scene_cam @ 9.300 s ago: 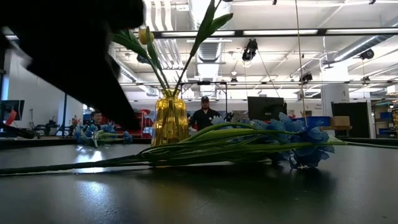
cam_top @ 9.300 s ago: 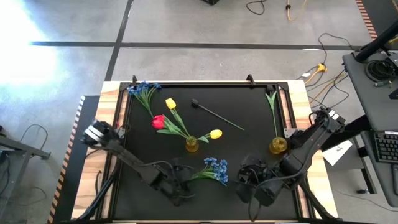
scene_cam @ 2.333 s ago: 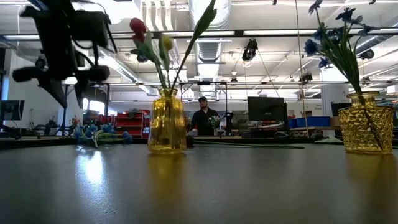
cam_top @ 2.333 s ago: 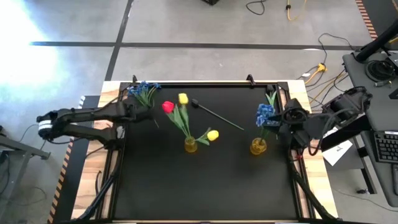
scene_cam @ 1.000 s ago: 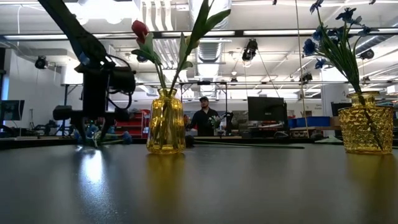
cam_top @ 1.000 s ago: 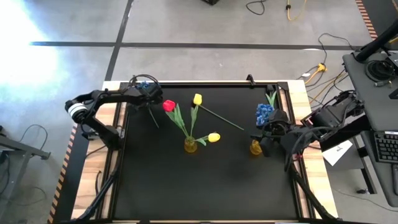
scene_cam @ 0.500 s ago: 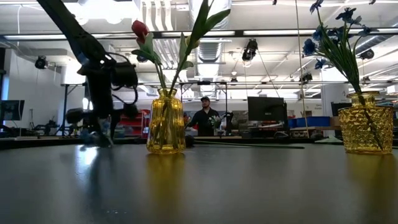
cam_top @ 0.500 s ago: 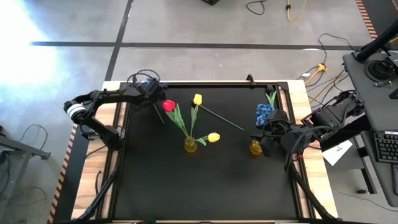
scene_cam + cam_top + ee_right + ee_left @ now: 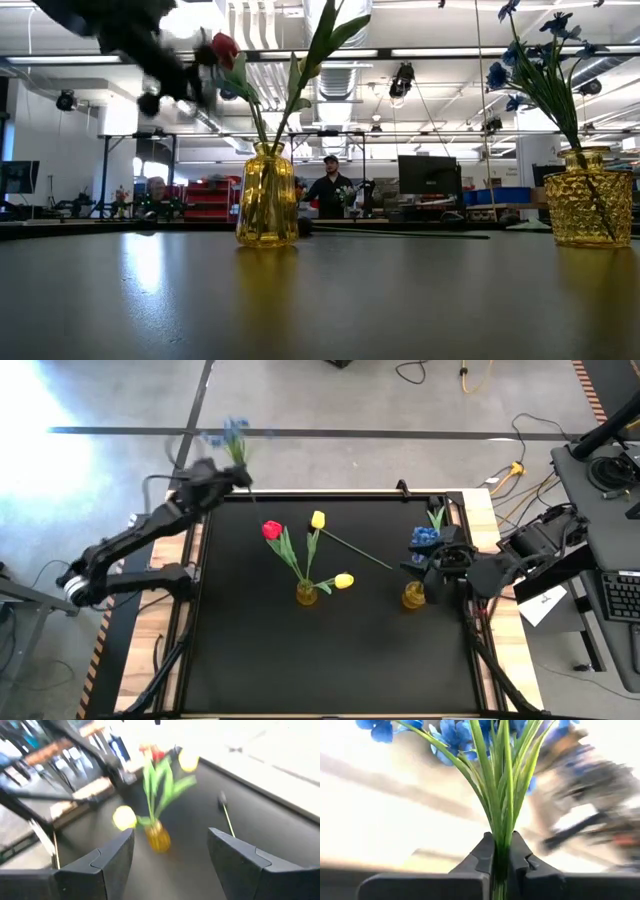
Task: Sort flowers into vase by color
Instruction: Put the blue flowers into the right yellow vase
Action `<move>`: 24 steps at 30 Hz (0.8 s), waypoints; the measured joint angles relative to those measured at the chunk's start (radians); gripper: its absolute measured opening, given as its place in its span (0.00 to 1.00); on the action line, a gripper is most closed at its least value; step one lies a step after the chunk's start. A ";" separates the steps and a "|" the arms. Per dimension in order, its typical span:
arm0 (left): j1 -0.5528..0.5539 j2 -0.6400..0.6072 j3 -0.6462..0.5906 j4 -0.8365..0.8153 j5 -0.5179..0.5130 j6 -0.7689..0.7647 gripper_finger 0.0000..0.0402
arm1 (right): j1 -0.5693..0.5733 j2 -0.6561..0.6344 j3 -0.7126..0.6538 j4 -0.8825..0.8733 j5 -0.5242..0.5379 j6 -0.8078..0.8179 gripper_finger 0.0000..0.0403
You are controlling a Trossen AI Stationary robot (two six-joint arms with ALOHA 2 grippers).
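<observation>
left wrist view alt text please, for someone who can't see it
The left end effector is shut on the thin green stems of a spray of small blue artificial blossoms, which fans away from the camera. Behind it everything is a bright, motion-blurred smear with nothing identifiable.

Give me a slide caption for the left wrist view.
Left hand shut on a blue flower spray, stem pinched between its fingers.

Grey concrete floor crossed by dark tape lines. Ceiling strip lights overhead. Desk with keyboard beyond the table's right edge.
</observation>
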 joint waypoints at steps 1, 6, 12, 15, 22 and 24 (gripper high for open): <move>-0.002 -0.038 0.013 0.048 0.032 0.037 0.00 | 0.000 0.002 0.000 0.047 0.021 -0.045 0.60; -0.050 -0.164 0.080 0.274 0.226 0.202 0.00 | -0.042 0.043 -0.002 0.347 0.042 -0.309 0.60; -0.218 -0.167 0.208 0.312 0.350 0.318 0.00 | -0.156 0.136 -0.002 0.690 -0.148 -0.561 0.60; -0.344 -0.121 0.270 0.310 0.352 0.393 0.00 | -0.219 0.185 -0.003 0.803 -0.231 -0.642 0.60; -0.575 0.025 0.433 0.314 0.346 0.483 0.00 | -0.305 0.253 0.015 0.903 -0.246 -0.702 0.60; -0.617 0.079 0.478 0.312 0.344 0.497 0.00 | -0.319 0.273 0.033 0.902 -0.248 -0.700 0.60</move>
